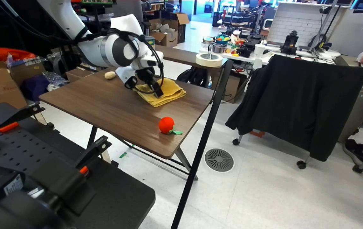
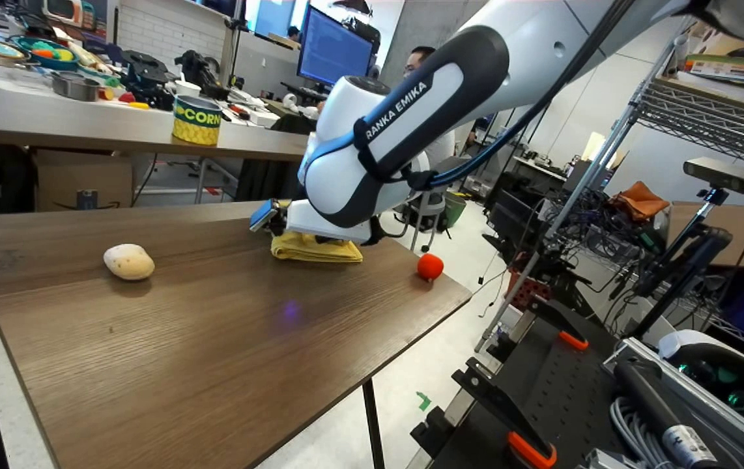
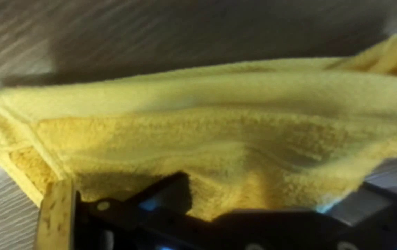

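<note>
Yellow cloth (image 1: 170, 92) lay folded on worktop (image 1: 102, 98), between red ball (image 1: 166, 125) and pale potato-like lump (image 1: 110, 75). Gripper (image 1: 145, 87) sat low over cloth, fingers spread wide, nothing visibly held; contact unclear. Step in hand judged: working at cloth with open fingers. Next move, if grip, called for fabric gathered between fingers.

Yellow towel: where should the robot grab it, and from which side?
Probably by the wrinkled part near the open claw, straight down from above. The yellow towel lies folded on the brown table, which blocks any grab from below, and its wrinkles bulge up, so they may pinch easily.
</note>
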You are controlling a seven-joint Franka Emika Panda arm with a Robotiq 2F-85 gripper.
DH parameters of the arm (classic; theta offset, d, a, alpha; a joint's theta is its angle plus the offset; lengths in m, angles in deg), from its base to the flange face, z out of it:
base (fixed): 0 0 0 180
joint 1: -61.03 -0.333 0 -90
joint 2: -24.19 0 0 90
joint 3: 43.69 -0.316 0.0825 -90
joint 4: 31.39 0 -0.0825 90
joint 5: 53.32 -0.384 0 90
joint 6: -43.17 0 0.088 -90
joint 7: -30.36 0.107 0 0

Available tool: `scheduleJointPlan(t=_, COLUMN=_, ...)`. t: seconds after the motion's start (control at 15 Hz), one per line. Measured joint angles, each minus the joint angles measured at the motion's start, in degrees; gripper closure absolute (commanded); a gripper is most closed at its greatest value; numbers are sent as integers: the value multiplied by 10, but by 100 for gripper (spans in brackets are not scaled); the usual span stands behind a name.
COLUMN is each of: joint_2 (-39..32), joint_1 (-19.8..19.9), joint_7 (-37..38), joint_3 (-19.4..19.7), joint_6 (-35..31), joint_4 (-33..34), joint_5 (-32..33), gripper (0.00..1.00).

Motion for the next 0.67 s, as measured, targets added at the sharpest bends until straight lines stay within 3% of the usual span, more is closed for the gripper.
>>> scheduleJointPlan(t=0.4, joint_2=82, joint_1=-41, joint_7=-109, joint_3=-76, joint_6=-54, joint_4=-145, joint_5=4, gripper=0)
scheduleJointPlan(t=0.67, joint_2=131, joint_1=-20, joint_7=-198, joint_3=-149, joint_6=-53, joint_4=-219, joint_5=4, gripper=0)
